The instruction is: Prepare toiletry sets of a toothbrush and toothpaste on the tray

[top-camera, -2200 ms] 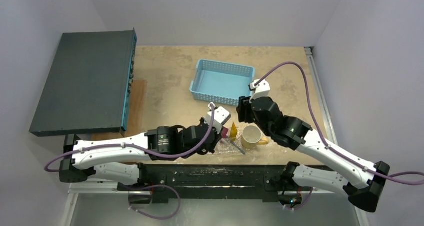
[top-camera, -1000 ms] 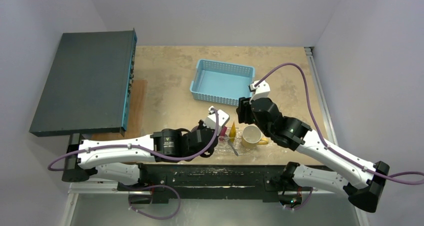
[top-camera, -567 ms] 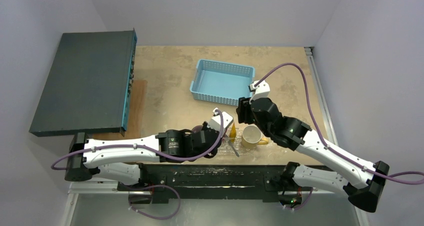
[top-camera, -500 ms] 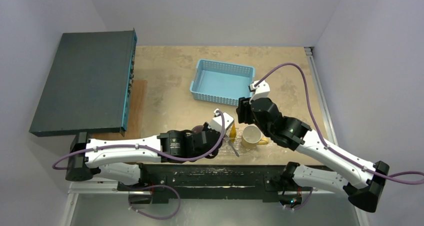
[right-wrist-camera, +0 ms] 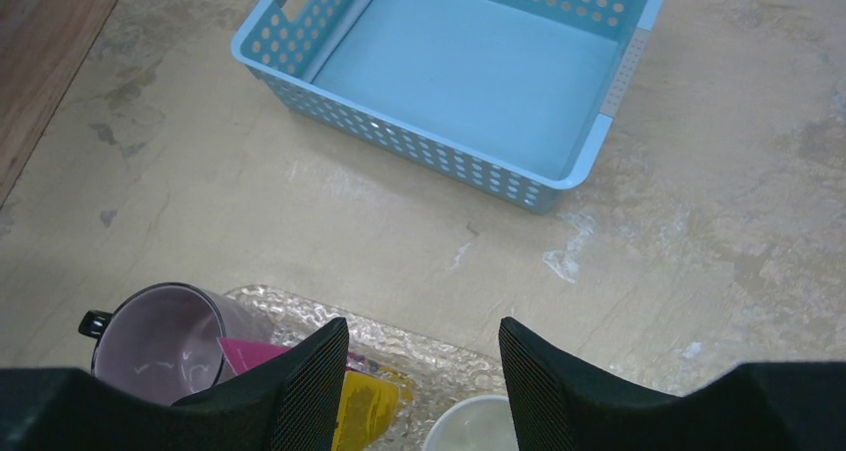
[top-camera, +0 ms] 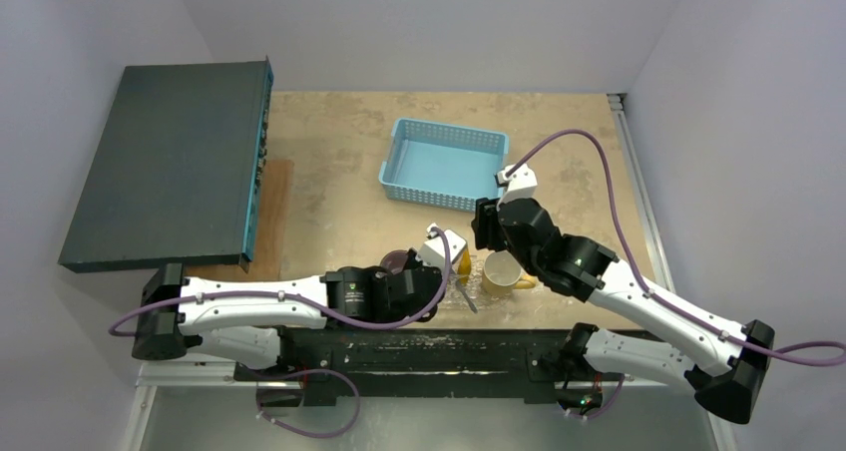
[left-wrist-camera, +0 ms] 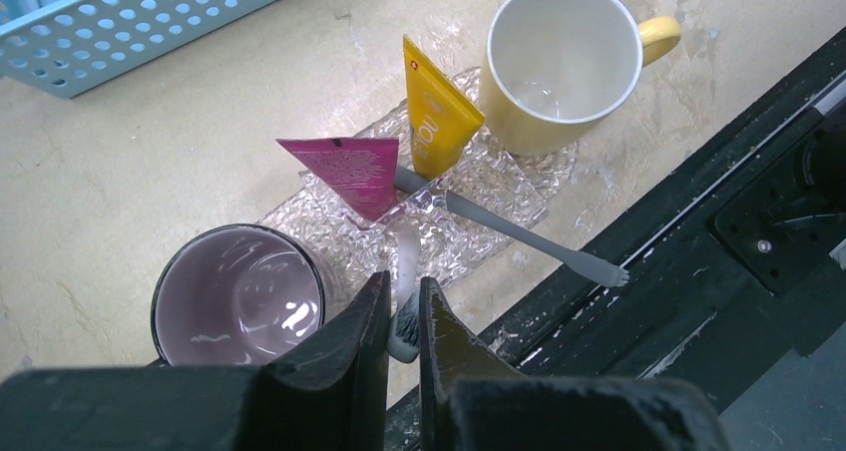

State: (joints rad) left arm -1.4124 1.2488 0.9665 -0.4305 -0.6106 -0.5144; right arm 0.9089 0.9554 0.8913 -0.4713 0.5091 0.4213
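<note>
Left gripper (left-wrist-camera: 403, 283) pinched pale toothbrush (left-wrist-camera: 404, 256). Long axis ran straight ahead over tray (left-wrist-camera: 499, 184), toward pink tube (left-wrist-camera: 349, 172). Left arm nearer. Right gripper (right-wrist-camera: 421, 333) spread, empty.

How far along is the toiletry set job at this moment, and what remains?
Done: the pink tube, yellow tube and grey toothbrush are on the tray. In hand: the left gripper is shut on the pale toothbrush, over the tray's near edge. Left: release it beside a tube. The right gripper is open and empty.

Two tubes (left-wrist-camera: 344, 172) (left-wrist-camera: 436, 122), two toothbrushes (left-wrist-camera: 519, 236) (left-wrist-camera: 404, 269), two mugs (left-wrist-camera: 559, 62) (left-wrist-camera: 239, 296), one tray (left-wrist-camera: 499, 187), one basket (left-wrist-camera: 150, 12), one dark box (top-camera: 165, 162).
</note>
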